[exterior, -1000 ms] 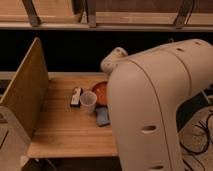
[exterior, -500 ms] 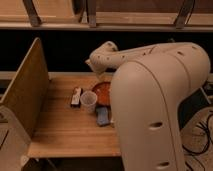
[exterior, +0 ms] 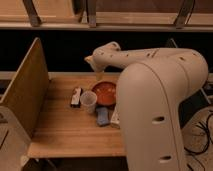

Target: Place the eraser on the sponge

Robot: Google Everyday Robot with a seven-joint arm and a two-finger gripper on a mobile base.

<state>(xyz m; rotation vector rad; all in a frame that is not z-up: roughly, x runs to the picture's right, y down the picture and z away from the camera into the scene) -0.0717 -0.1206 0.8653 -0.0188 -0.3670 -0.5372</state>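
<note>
The eraser (exterior: 76, 96), a small whitish block with dark parts, lies on the wooden table (exterior: 70, 132) just left of a clear cup. The blue-grey sponge (exterior: 102, 116) lies flat in front of the cup and the plate, close to my arm's big white shell. My gripper (exterior: 98, 71) hangs at the end of the arm above the table's back edge, behind the plate and up and to the right of the eraser. It holds nothing.
A clear plastic cup (exterior: 89, 101) stands between eraser and sponge. A round orange-red plate (exterior: 106, 92) sits behind the sponge. A tall wooden panel (exterior: 24, 95) walls the table's left side. My arm's shell (exterior: 160, 110) hides the table's right part.
The arm's end has swung left and slightly up over the back of the table. The eraser, cup, plate and sponge have not moved.
</note>
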